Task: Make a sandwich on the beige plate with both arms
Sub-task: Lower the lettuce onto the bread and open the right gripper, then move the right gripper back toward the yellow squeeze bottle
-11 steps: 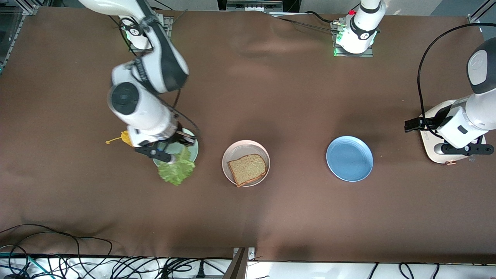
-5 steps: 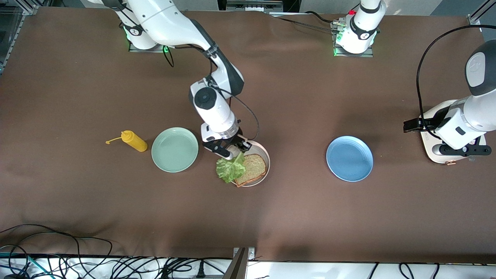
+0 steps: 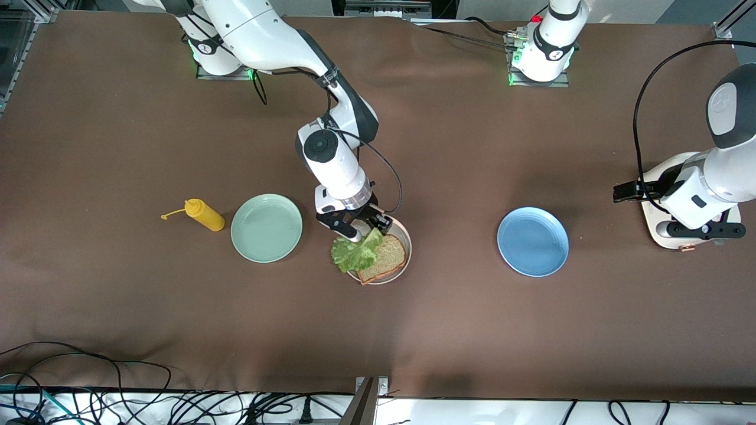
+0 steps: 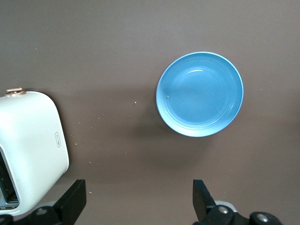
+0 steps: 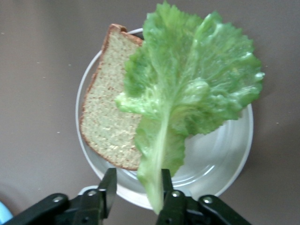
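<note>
Right wrist view shows the right pincer [image 5: 136, 190] with the pale stem of the lettuce leaf [image 5: 197, 89] between its fingers; a gap shows beside the stem, so whether the leaf is pinched or just let go I cannot tell. The leaf drapes partly over the bread slice [image 5: 105, 112] and partly over the bare well of the beige plate [image 5: 225, 159], its ruffled end reaching past the rim, probably because holding it by the stem lets the broad part fall across the bread. In the front view the right pincer [image 3: 354, 227] is over the plate's edge toward the robots' bases, the plate [image 3: 404, 260] lying about mid-desk between the mint green plate [image 3: 266, 228] and the blue plate [image 3: 533, 241], with a yellow squeeze bottle [image 3: 204, 215] toward the right arm's end. The left pincer [image 4: 140, 199] waits spread wide over the toaster [image 4: 28, 150] at the left arm's end, likely for the second slice.
</note>
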Motion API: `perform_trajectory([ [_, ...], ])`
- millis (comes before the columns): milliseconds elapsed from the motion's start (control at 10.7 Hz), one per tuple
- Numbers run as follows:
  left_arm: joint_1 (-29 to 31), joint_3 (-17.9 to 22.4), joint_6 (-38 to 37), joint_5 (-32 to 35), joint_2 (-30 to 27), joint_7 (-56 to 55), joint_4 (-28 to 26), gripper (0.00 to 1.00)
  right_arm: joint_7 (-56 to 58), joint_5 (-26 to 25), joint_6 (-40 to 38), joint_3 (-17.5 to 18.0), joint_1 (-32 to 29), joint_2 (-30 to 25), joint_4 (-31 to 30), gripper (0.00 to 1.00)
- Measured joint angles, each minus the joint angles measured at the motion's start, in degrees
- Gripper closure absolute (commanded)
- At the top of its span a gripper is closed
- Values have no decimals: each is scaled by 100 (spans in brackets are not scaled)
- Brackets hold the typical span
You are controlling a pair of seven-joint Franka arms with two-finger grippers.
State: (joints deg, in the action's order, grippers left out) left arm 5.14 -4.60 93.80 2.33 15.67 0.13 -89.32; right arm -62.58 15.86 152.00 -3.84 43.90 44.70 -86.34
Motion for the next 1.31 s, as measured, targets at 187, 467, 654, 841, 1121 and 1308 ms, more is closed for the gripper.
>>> perform_trajectory([
  [187, 0, 1, 1, 0, 0, 0, 0, 0, 16, -3, 9, -87, 4, -192, 41, 0],
  [467, 10, 9, 1, 0, 0, 0, 0, 0, 594, -12, -627, -562, -3, -715, 28, 0],
  [654, 66, 13, 2, 0, 0, 0, 0, 0, 1394, -15, -1546, -980, -11, -1073, 27, 0],
  [841, 140, 19, 2, 0, 0, 0, 0, 0, 2553, -16, -2593, -1264, -123, -1416, 13, 0],
  [1121, 218, 19, 2, 0, 2, 0, -3, 0, 3909, -18, -4212, -1314, -701, -2028, -116, 0],
  [1308, 239, 19, 2, 0, 31, 0, -9, 0, 4863, -25, -4779, -1306, -1239, -2479, -459, 0],
])
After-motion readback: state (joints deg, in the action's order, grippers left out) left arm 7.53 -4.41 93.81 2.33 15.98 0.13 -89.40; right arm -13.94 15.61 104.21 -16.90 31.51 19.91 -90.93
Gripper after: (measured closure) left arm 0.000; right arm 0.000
